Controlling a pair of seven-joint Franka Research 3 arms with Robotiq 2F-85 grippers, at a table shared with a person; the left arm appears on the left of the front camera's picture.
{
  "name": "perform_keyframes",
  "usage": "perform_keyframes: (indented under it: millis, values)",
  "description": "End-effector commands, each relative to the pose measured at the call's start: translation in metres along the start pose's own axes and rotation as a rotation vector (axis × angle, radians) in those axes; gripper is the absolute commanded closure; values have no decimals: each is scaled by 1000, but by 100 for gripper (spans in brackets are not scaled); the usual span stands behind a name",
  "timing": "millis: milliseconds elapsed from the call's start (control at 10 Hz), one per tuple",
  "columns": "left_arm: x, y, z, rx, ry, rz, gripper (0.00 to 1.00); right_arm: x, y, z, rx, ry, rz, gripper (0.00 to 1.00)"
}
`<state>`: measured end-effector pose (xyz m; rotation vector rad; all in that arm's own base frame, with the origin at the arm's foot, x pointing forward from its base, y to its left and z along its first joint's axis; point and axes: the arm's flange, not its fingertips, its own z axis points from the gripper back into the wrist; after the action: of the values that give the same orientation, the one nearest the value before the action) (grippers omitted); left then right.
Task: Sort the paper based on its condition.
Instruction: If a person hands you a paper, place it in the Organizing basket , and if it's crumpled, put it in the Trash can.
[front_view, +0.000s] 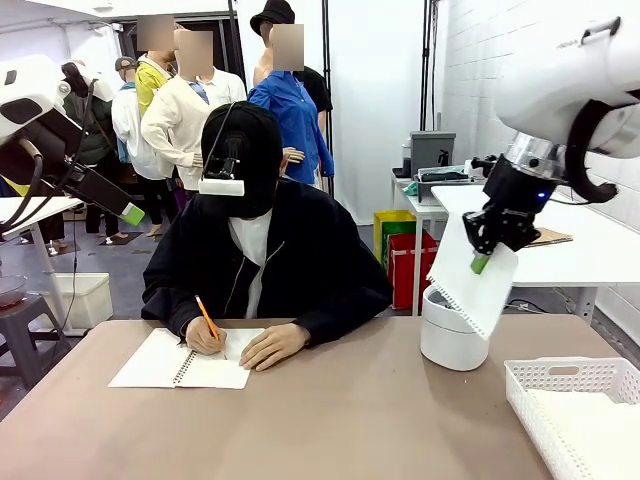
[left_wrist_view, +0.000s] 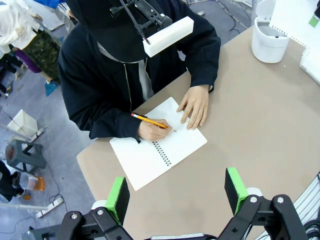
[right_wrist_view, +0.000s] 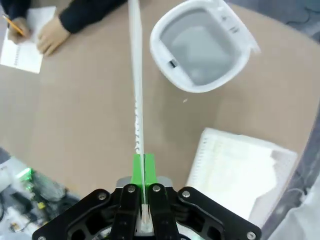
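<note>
Grippers: two, one on each arm.
Right gripper (front_view: 481, 263): pads pressed together on one sheet, clamped near its upper edge, up in the air over the right part of the worktop (front_view: 350, 420).
Held paper (front_view: 470, 285): one white sheet, hanging down from the pads, with a ragged row of torn spiral holes along one edge; its lower part hangs just above the bin's opening and in front of it.
Bin (front_view: 450, 345): one, white, round, open-topped, standing on the worktop right of the person.
Basket (front_view: 575, 366): one, white, perforated walls, at the worktop's near right corner.
Paper in basket (front_view: 600, 430): white sheets lying flat; how many I cannot tell.
Left gripper (left_wrist_view: 176, 192): pads wide apart, holding nothing, raised above the left side of the worktop.
Notebook (front_view: 160, 360): one, spiral-bound, open in front of the person.
Pencil (front_view: 205, 316): one, orange.
Person's hands: two; writing hand (front_view: 205, 340) holds the pencil on the page, other hand (front_view: 270, 345) rests flat on the notebook's edge.
</note>
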<state>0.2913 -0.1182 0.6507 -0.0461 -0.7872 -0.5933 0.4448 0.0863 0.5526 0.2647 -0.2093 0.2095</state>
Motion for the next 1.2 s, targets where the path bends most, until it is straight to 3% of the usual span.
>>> perform_keyframes:
  millis: [0,200,300,400,500,1100]
  values:
    - [0,0,0,-1,-1,2,0,-33,-25,1,-45,-110,58,100]
    - [0,0,0,-1,-1,2,0,-59,-43,11,-97,-139,91,100]
    - [0,0,0,-1,-1,2,0,-64,-47,13,-92,-163,48,100]
    - [0,0,0,-1,-1,2,0,-56,-46,12,-33,-123,-63,100]
    - [0,0,0,-1,-1,2,0,-53,-45,17,-70,-127,64,100]
    - [0,0,0,-1,-1,2,0,-58,-43,17,-59,-130,44,100]
